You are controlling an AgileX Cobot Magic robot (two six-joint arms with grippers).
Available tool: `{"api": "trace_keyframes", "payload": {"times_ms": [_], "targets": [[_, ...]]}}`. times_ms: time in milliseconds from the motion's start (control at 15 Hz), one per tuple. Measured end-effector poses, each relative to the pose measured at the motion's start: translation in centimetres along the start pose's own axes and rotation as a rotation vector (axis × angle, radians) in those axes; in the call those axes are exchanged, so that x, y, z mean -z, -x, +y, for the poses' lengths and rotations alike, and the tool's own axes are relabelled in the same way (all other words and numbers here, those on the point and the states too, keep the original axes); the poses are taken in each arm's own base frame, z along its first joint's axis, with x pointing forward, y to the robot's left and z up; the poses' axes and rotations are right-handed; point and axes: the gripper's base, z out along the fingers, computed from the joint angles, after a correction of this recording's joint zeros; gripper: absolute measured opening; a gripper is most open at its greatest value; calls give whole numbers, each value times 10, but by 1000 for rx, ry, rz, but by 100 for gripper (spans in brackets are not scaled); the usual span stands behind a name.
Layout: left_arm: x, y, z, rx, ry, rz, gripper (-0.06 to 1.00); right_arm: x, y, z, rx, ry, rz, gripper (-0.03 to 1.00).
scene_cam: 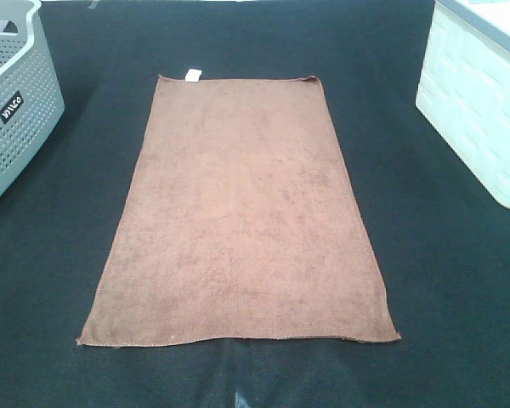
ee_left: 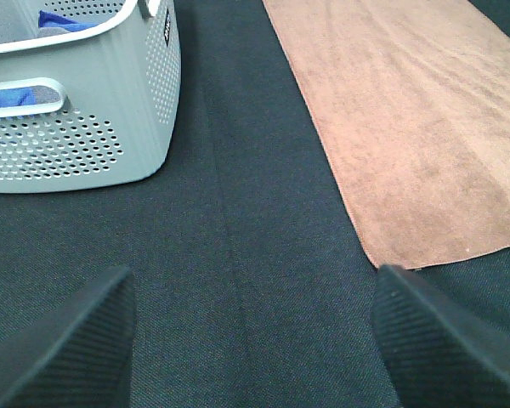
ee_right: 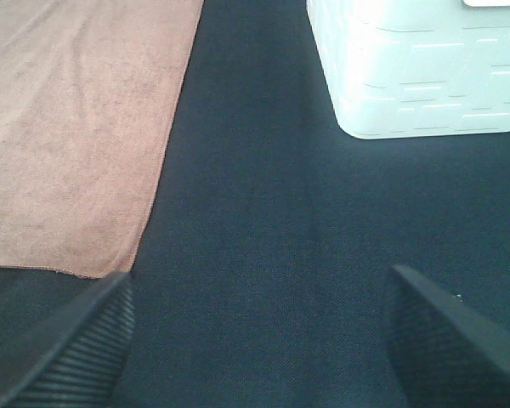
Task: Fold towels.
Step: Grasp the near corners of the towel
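Note:
The reddish-brown towel (scene_cam: 238,212) lies spread flat and unfolded on the dark table, long axis running away from me, with a small white tag (scene_cam: 192,75) at its far short edge. In the exterior high view neither gripper shows. My left gripper (ee_left: 255,340) hangs open over bare dark cloth, the towel (ee_left: 408,127) off to one side of it, not touched. My right gripper (ee_right: 259,340) is also open and empty, with the towel's near corner (ee_right: 76,153) close beside one finger (ee_right: 68,348).
A grey perforated basket (scene_cam: 13,110) stands at the far left and holds something blue (ee_left: 64,21). A white plastic bin (scene_cam: 480,102) stands at the far right. Dark cloth covers the table (scene_cam: 442,280).

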Motion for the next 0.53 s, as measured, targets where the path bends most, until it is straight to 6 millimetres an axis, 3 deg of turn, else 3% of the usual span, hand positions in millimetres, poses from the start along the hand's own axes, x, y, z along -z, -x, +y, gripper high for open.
{"api": "trace_keyframes", "payload": {"times_ms": [533], "targets": [[0,0,0,0,0,0,74,0,0,0,0,0,0,75]]}}
